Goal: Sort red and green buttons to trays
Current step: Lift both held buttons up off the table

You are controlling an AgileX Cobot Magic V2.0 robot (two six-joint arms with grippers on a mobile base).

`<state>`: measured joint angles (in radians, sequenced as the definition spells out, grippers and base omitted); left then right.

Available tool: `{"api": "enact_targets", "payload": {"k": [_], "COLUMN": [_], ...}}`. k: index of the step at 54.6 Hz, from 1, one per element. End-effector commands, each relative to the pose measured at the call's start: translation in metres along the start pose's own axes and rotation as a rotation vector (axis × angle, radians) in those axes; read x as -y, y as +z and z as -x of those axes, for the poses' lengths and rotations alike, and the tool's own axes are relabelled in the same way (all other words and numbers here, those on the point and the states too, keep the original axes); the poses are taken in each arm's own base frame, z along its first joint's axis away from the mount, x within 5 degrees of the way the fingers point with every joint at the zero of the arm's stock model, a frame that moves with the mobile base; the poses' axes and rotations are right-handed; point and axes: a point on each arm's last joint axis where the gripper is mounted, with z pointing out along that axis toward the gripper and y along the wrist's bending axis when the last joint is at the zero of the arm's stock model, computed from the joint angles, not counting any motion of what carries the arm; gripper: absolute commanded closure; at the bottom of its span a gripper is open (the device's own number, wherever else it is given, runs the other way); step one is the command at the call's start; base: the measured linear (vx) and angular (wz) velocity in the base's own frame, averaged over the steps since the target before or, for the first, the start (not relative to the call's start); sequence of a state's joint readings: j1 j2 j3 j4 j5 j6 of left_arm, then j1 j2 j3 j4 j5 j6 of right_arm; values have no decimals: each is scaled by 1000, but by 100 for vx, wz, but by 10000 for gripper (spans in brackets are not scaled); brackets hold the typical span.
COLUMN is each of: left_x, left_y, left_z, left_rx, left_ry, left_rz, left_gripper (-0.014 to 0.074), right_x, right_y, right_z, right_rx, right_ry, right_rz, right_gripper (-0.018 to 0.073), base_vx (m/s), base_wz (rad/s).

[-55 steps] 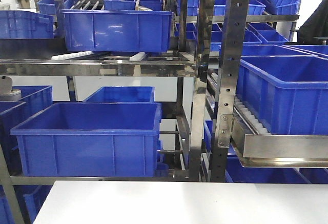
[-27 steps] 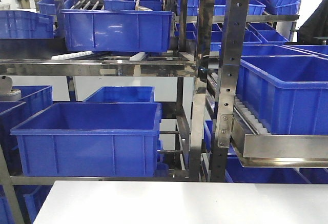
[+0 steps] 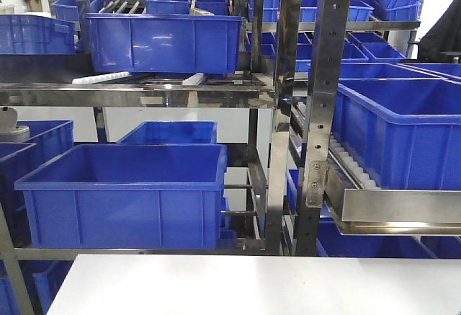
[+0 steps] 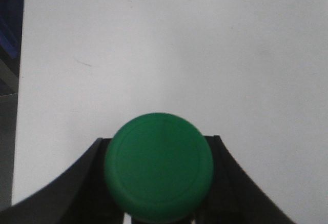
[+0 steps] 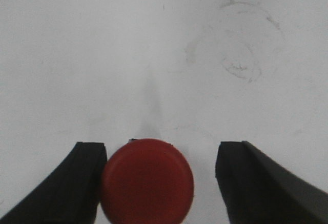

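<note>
Nearest, left gripper (image 4: 159,143): jaws closed against a green button (image 4: 159,167), its round cap facing the camera and dark fingers (image 4: 77,188) hugging both sides, with the white table (image 4: 179,55) beyond. Right gripper (image 5: 161,149): jaws apart around a red button (image 5: 147,182). Its cap touches the finger at the picture's left, with a clear gap to the other, over a scuffed patch of table. Farther off, front view: steel rack (image 3: 320,113) behind the table's far edge, stocked with deep blue crates (image 3: 122,196), one large on the lower left shelf, more above and at right.
</note>
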<state>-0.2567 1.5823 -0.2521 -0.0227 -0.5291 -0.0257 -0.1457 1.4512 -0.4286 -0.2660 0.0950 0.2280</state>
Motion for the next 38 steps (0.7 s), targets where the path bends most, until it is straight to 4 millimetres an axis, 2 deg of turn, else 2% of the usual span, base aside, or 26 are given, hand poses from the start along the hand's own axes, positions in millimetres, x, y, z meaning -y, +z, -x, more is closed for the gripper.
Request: {"api": "enact_targets", "payload": {"k": [1,11,17,28,38], "left_x": [1,1,1,1,2], "left_y": [-2,-2,-2,-2,-2], "left_z": [18,18,18,19,20], "left_rx": [130,135,135,138,154], "left_ry": [-8,-8,-8,-8,-8], "left_rz": [-4,-4,-4,-4,-5], "left_gripper": [602,602,602,602,602], "right_x": [1,0,0,0,-1], "right_y": [-1,7,12,15,15], "right_z": [14,10,8,6,8], "right_rx": [79,40,18,1,30], "right_ry": [-5,-4,-4,-4,-5], "right_rz": [8,10,11,12,18], "right_gripper": [48,58,101,249,428], "base_vx": [0,0,0,0,0], "base_wz": [0,0,0,0,0]}}
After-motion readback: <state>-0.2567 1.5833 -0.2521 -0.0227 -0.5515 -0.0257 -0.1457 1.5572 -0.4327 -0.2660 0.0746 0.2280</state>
